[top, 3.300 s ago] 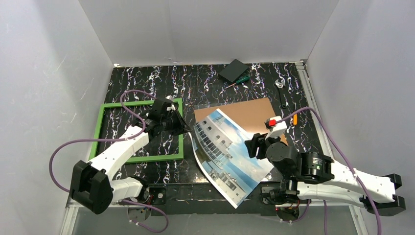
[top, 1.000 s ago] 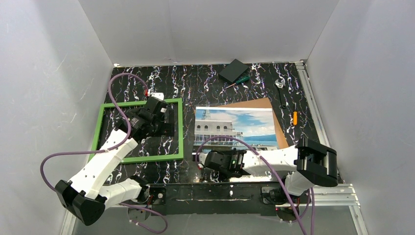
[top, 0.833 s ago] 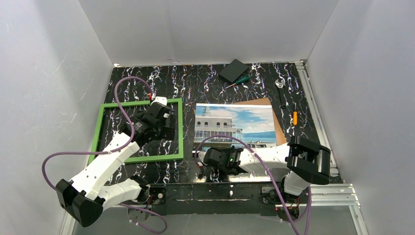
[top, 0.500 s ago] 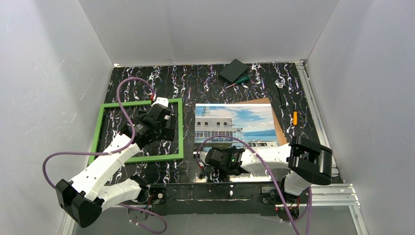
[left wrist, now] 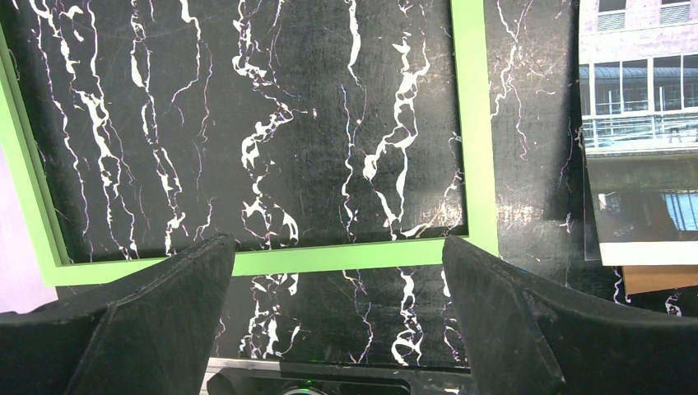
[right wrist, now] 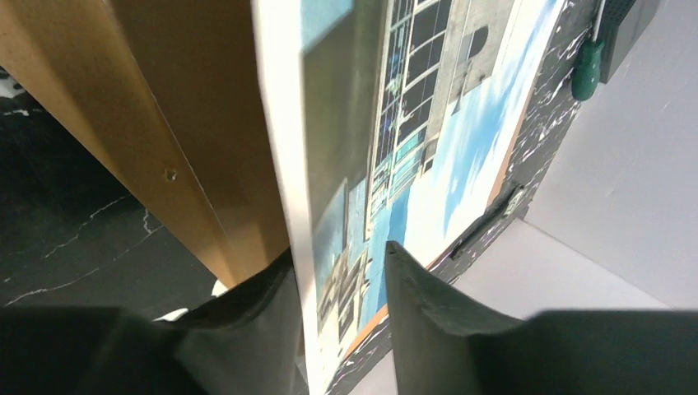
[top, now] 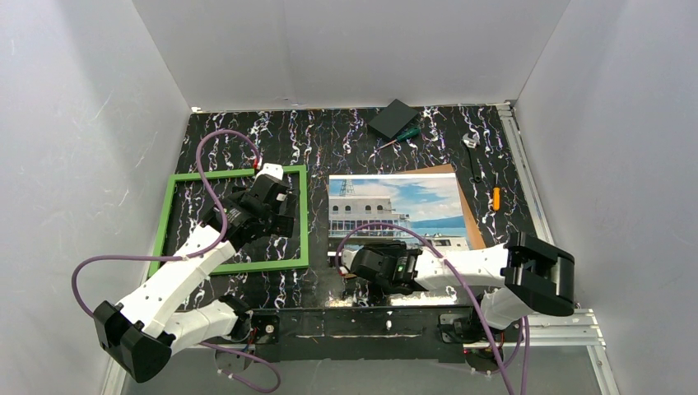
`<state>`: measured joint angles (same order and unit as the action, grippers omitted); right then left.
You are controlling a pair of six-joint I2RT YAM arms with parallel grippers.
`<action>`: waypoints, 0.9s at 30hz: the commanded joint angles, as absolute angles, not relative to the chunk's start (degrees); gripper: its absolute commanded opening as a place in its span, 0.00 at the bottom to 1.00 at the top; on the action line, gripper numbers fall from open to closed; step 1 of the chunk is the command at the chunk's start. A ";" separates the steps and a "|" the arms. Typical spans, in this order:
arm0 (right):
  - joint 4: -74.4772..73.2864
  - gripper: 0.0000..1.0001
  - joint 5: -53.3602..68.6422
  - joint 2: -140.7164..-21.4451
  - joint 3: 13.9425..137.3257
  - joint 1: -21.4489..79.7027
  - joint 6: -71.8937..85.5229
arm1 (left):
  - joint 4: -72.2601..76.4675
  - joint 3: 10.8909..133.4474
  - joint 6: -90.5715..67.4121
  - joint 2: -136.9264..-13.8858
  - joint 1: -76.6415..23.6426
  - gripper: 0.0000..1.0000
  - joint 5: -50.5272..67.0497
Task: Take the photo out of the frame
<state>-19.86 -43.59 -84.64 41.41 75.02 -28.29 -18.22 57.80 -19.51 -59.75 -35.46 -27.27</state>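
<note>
1. State: the photo (top: 395,206) lies on the board (top: 470,222), just right of the frame (top: 303,216) and fully outside it. The right gripper (right wrist: 336,251) straddles the photo's near edge, jaws parted and not pinching it. The left gripper (left wrist: 339,245) hangs over the frame, spread wide and holding nothing.
2. Risk, dragging: if the right arm retreats before both fingers clear the edge, a finger likely catches the print and pulls it off the board.
3. Risk, creasing: one finger appears to sit below the edge. An upward move bends the glossy sheet.
4. Risk, frame shift: a low left-arm retreat may nudge the frame toward the photo.
</note>
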 commanded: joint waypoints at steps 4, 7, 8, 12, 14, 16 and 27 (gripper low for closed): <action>-26.39 0.65 -46.17 -80.97 41.25 75.11 -21.85 | -21.09 57.11 -19.59 -60.06 -35.38 0.98 -29.29; -32.68 0.70 -44.77 -81.37 44.07 75.21 -16.63 | -21.18 57.27 -19.77 -60.35 -35.05 0.98 -29.03; -34.58 0.75 -44.70 -81.59 44.91 75.47 -15.02 | -21.18 57.25 -19.90 -60.49 -34.87 0.98 -28.82; -40.65 0.80 -43.07 -81.13 47.69 77.21 -9.37 | -21.09 57.26 -20.42 -61.18 -34.09 0.98 -27.80; -42.31 0.81 -42.72 -80.16 48.78 78.63 -8.16 | -21.18 57.27 -20.77 -61.74 -33.36 0.98 -27.01; -44.27 0.82 -42.59 -79.19 50.52 79.54 -6.89 | -21.13 57.17 -21.19 -62.15 -32.72 0.98 -25.96; -42.74 0.87 -48.64 -58.82 53.98 79.90 14.68 | -19.79 59.31 -24.97 -59.17 -32.26 0.98 -14.51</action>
<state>-43.57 -44.03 -68.58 51.77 79.90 0.93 -17.56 57.76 -22.20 -61.34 -32.42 -19.57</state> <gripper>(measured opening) 0.851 0.980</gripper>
